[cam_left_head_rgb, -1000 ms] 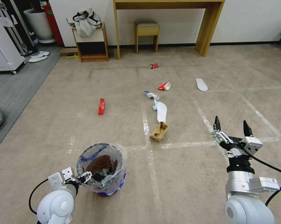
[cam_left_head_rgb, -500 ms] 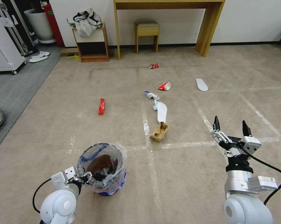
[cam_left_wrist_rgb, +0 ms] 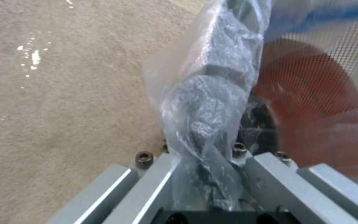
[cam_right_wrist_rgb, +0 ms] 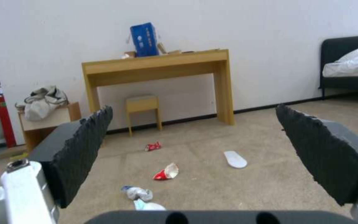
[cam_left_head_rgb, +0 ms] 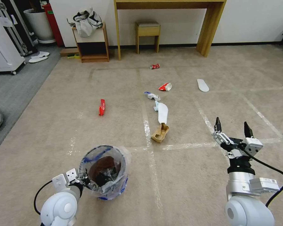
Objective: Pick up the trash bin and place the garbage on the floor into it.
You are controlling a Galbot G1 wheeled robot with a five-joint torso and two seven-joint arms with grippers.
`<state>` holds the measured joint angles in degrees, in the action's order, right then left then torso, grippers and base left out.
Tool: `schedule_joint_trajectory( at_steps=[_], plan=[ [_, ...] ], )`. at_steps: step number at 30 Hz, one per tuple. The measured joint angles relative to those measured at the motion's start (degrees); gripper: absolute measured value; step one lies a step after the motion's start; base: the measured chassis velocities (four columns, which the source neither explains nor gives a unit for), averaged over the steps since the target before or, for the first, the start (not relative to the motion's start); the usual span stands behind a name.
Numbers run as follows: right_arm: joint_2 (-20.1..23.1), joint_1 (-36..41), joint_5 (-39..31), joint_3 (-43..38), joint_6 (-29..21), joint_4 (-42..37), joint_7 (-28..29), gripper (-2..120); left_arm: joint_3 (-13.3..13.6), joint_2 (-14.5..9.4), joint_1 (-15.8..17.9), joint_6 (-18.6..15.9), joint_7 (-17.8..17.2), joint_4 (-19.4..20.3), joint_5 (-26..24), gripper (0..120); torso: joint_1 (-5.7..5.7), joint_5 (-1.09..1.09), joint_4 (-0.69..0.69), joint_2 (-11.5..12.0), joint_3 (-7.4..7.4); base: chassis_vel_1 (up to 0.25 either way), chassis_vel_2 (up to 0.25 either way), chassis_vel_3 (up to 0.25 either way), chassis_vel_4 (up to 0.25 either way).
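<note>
The red trash bin (cam_left_head_rgb: 105, 171), lined with a clear blue-printed bag, stands on the floor at the lower left of the head view. My left gripper (cam_left_head_rgb: 82, 180) is shut on its near rim, and the left wrist view shows the fingers (cam_left_wrist_rgb: 206, 130) pinching rim and bag beside the bin's red inside (cam_left_wrist_rgb: 311, 102). Ahead on the beige carpet lies garbage: a red wrapper (cam_left_head_rgb: 102, 107), a tan carton (cam_left_head_rgb: 160, 132), a white insole (cam_left_head_rgb: 162, 113), crumpled scraps (cam_left_head_rgb: 152, 95), a paper cup (cam_left_head_rgb: 165, 87), a crushed can (cam_left_head_rgb: 154, 66) and a second insole (cam_left_head_rgb: 202, 85). My right gripper (cam_left_head_rgb: 232, 125) is open, raised at the right.
A wooden desk (cam_left_head_rgb: 169, 4), a stool (cam_left_head_rgb: 147, 29) and a low shelf (cam_left_head_rgb: 91, 44) with a bag stand along the far wall. A white planter (cam_left_head_rgb: 39, 23) and slippers (cam_left_head_rgb: 38, 57) sit by grey flooring at the far left. A bed (cam_right_wrist_rgb: 349, 71) is at the right.
The bin has tipped and shifted slightly right in the left gripper's hold, with the left arm moving along. The right arm has barely moved.
</note>
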<state>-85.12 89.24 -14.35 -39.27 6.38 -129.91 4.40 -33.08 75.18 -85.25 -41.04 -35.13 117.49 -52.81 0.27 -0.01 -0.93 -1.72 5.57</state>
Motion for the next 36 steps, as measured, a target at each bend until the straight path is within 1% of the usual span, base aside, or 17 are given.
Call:
schedule_joint_trajectory(
  at_steps=[4, 9, 14, 16, 17, 19, 20, 21, 22, 23, 25, 26, 28, 36],
  plan=[
    [0.12, 0.30, 0.05, -0.13, 0.02, -0.03, 0.00, 100, -0.08, 0.33, 0.06, 0.23, 0.46, -0.14, 0.36, 0, 0.00, 0.02, 0.01, 0.00, 0.00, 0.000, 0.000, 0.000, 0.000],
    [0.49, 0.40, -0.07, -0.35, 0.07, -0.20, 0.11, 100, -0.28, 0.82, -0.55, 0.81, 1.44, 0.46, 1.20, 0, 0.00, -0.02, 0.01, 0.00, 0.01, 0.000, 0.000, 0.000, 0.000],
    [0.92, 0.55, -0.20, -0.55, 0.11, -0.37, 0.25, 100, -0.89, 1.43, -1.74, 1.15, 2.28, 2.24, 1.80, 0, 0.01, -0.04, 0.00, 0.01, 0.01, 0.000, 0.000, 0.000, 0.000],
    [1.29, 0.63, -0.30, -0.70, 0.12, -0.49, 0.42, 100, -2.13, 1.73, -2.53, 1.74, 2.32, 4.37, 1.88, 0, 0.01, 0.00, 0.00, 0.01, 0.01, 0.000, 0.000, 0.000, 0.000],
    [1.29, 0.63, -0.30, -0.70, 0.12, -0.49, 0.42, 100, -2.13, 1.73, -2.53, 1.74, 2.32, 4.37, 1.88, 0, 0.01, 0.00, 0.00, 0.01, 0.01, 0.000, 0.000, 0.000, 0.000],
    [1.53, 0.66, -0.41, -0.78, 0.12, -0.62, 0.62, 100, -3.27, 1.85, -3.10, 2.19, 2.26, 6.33, 1.76, 0, 0.01, 0.00, 0.01, 0.01, 0.01, 0.000, 0.000, 0.000, 0.000],
    [1.53, 0.66, -0.41, -0.78, 0.12, -0.62, 0.62, 100, -3.27, 1.85, -3.10, 2.19, 2.26, 6.33, 1.76, 0, 0.01, 0.00, 0.01, 0.01, 0.01, 0.000, 0.000, 0.000, 0.000],
    [1.61, 0.69, -0.48, -0.79, 0.12, -0.66, 0.68, 100, -3.74, 1.86, -3.33, 2.36, 2.18, 7.15, 1.70, 0, 0.01, 0.01, 0.00, 0.01, 0.01, 0.000, 0.000, 0.000, 0.000],
    [1.80, 0.74, -0.63, -0.82, 0.09, -0.74, 0.73, 100, -4.35, 1.86, -3.67, 2.52, 2.02, 8.46, 1.53, 0, 0.01, 0.00, 0.01, 0.00, 0.00, 0.000, 0.000, 0.000, 0.000],
    [1.80, 0.74, -0.63, -0.82, 0.09, -0.74, 0.73, 100, -4.35, 1.86, -3.67, 2.52, 2.02, 8.46, 1.53, 0, 0.01, 0.00, 0.01, 0.00, 0.00, 0.000, 0.000, 0.000, 0.000],
    [2.10, 0.73, -0.86, -0.94, -0.02, -0.79, 0.81, 100, -5.36, 1.75, -4.13, 2.74, 1.56, 10.95, 0.74, 0, 0.01, 0.01, 0.01, 0.00, 0.00, 0.000, 0.000, 0.000, 0.000],
    [2.10, 0.73, -0.86, -0.94, -0.02, -0.79, 0.81, 100, -5.36, 1.75, -4.13, 2.74, 1.56, 10.95, 0.74, 0, 0.01, 0.01, 0.01, 0.00, 0.00, 0.000, 0.000, 0.000, 0.000],
    [2.32, 0.68, -1.02, -1.07, -0.13, -0.80, 0.88, 100, -6.20, 1.59, -4.29, 2.83, 0.73, 12.75, -0.52, 0, 0.01, 0.01, 0.01, 0.00, 0.00, 0.000, 0.000, 0.000, 0.000],
    [2.64, 0.67, -1.10, -1.33, -0.33, -0.88, 0.99, 100, -7.32, 1.70, -4.26, 2.99, -1.02, 15.33, -3.49, 0, 0.01, 0.01, 0.01, -0.01, 0.00, 0.000, 0.000, 0.000, 0.000]
  ],
)
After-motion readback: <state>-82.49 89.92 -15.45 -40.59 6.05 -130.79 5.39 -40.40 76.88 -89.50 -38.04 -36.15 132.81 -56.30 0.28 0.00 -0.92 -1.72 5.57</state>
